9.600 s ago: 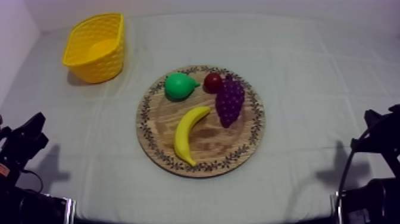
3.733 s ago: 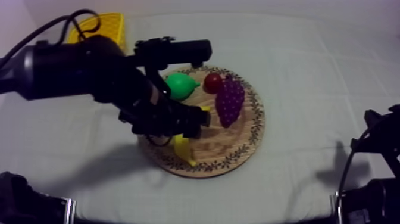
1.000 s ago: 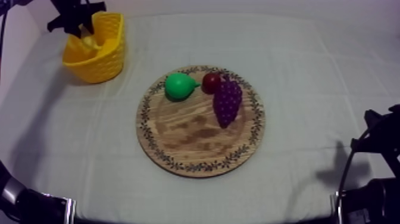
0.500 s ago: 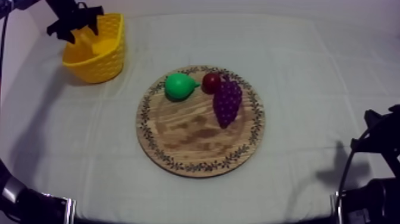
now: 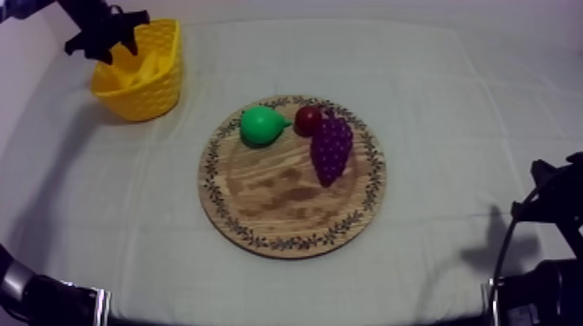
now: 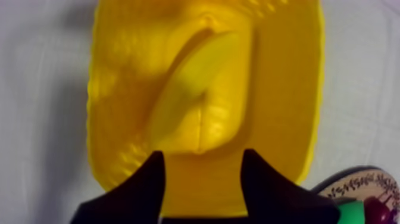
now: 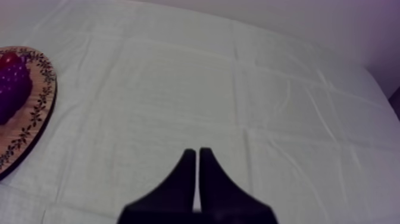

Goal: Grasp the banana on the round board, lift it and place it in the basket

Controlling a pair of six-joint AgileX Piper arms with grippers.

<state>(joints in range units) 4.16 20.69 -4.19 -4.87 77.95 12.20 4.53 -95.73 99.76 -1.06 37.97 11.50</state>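
The yellow banana (image 6: 193, 95) lies inside the yellow basket (image 6: 286, 89), free of any grip. My left gripper (image 6: 202, 164) hangs just above the basket with its fingers apart and nothing between them. From above, that gripper (image 5: 104, 39) sits over the far left side of the basket (image 5: 152, 91), where a bit of the banana (image 5: 143, 65) shows. The round wooden board (image 5: 278, 212) lies mid-table without the banana on it. My right gripper (image 7: 197, 156) is shut as a narrow wedge over bare cloth, and rests low at the right (image 5: 542, 186).
On the back half of the board lie a green pear (image 5: 260, 126), a small red fruit (image 5: 308, 117) and purple grapes (image 5: 332, 147). The board's rim (image 7: 36, 113) and the grapes (image 7: 12, 86) lie to one side of my right gripper.
My left gripper has moved from its resting place at the near left to above the basket. The banana now lies inside it. The right arm is still.
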